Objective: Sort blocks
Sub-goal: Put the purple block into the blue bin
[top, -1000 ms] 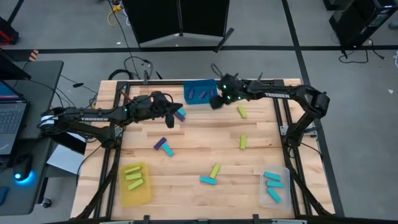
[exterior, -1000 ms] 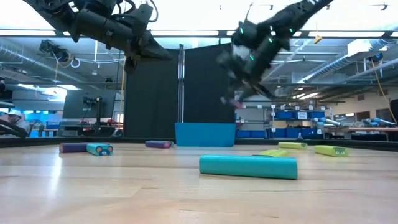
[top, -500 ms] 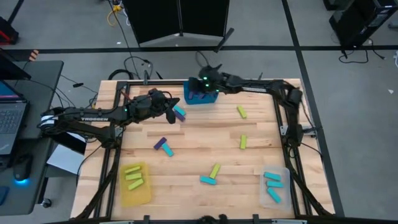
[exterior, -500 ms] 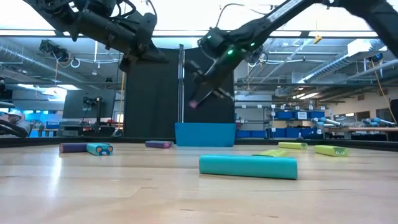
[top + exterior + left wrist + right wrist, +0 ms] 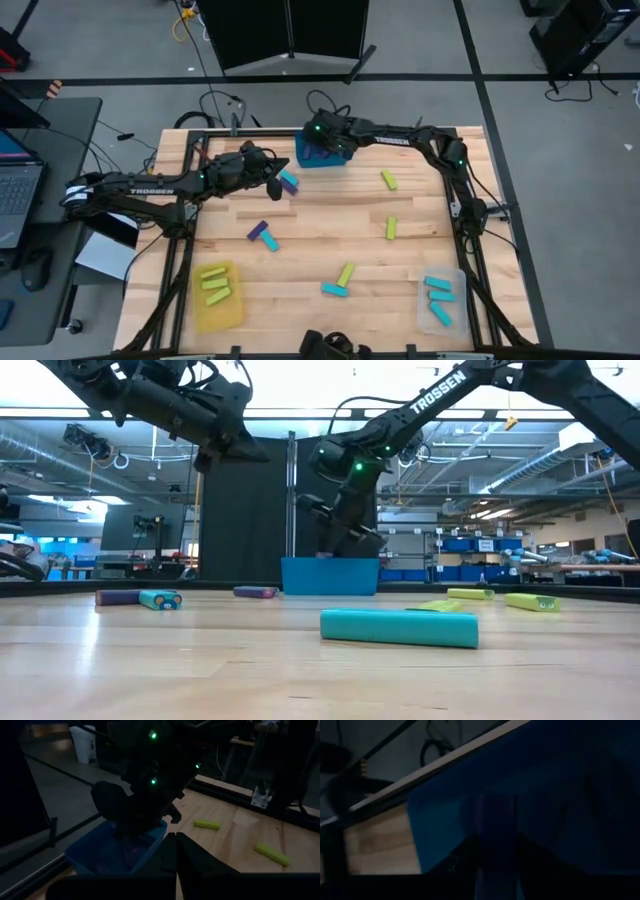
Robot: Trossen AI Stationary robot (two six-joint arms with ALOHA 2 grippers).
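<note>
I've got a purple block pinched between the fingers of my right gripper, and it's hanging right over the blue bin, basically down inside its walls. In the right wrist view the block is straight ahead with blue all around it.

The rest of the blocks, going out from that blue bin: a cyan and purple pair sits just beside the bin, toward my left arm. Farther out on the wood table there's another purple and cyan pair, two lime blocks off on the other side of the bin, and a lime one touching a cyan one well away from it. The yellow bin with three lime blocks and the clear bin with three cyan blocks are at the two table corners farthest from the blue bin.

My left gripper is up in the air near the blue bin, over that first pair, fingers pressed together with nothing in them.
</note>
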